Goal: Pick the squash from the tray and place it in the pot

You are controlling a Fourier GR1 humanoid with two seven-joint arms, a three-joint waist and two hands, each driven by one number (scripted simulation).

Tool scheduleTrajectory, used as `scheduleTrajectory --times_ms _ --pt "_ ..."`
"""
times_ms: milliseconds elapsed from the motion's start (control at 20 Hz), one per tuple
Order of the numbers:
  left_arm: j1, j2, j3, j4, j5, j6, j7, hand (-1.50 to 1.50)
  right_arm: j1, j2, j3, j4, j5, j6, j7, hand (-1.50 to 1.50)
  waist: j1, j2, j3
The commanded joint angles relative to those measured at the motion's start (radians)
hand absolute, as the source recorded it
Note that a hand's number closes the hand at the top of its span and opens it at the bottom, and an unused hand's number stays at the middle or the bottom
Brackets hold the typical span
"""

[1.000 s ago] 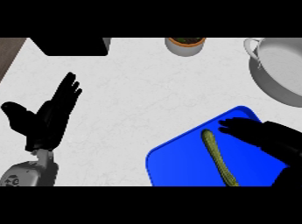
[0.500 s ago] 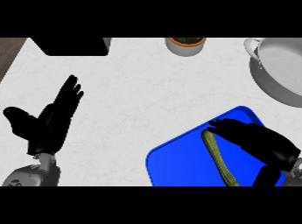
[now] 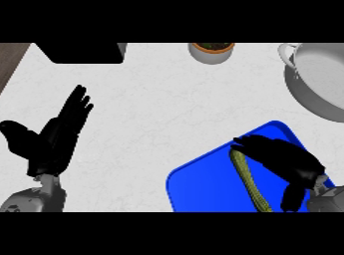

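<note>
At the far left our left hand (image 3: 53, 137) rests open over the bare counter (image 3: 160, 109), fingers straight and pointing up and away, thumb spread out to the side. It holds nothing, and it sits much where it did a second ago, only a shade lower; we take no part in the pick with it.

Along the back edge we see a dark block (image 3: 83, 52) and, further right, a small potted plant, both well apart from the work.

Moving right, the blue tray (image 3: 204, 184) lies at the lower right of the counter with the squash (image 3: 248, 182) on it, a long green thing running from near the tray's middle down toward the lower edge. It has not shifted over the last second, so it is not yet lifted.

The change is in our right hand (image 3: 288, 159). A second ago it hovered at the tray's right side, fingertips short of the squash; now it has slid in over the tray and its fingers are curling down at the squash's upper end, touching or just beside it. We cannot tell whether they have closed round it; we judge the grasp is only being set.

At the top right the pot (image 3: 329, 107) stands open, well apart from the tray, so the carry is all ahead of us.
</note>
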Motion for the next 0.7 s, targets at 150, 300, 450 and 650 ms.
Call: scheduleTrajectory --times_ms 150,300,450,650 --pt "-0.053 -0.027 0.000 0.082 -0.043 0.017 -0.033 0.00 -0.018 0.043 0.036 0.148 0.133 -0.090 -0.050 -1.50 -0.001 0.001 0.000" --pt "-0.015 -0.013 0.018 0.038 -0.020 -0.019 -0.022 0.00 0.008 0.073 0.011 0.089 0.148 -0.038 -0.033 -1.50 -0.002 0.000 0.000" --pt "-0.073 -0.024 0.015 0.031 -0.039 0.022 0.033 0.00 -0.048 0.117 0.025 0.271 0.195 -0.145 -0.060 -1.50 0.002 0.001 0.000" --pt "0.056 -0.032 0.002 -0.004 -0.026 -0.012 -0.058 0.00 -0.003 0.104 0.029 0.131 0.112 -0.096 -0.171 1.50 0.001 -0.001 0.000"
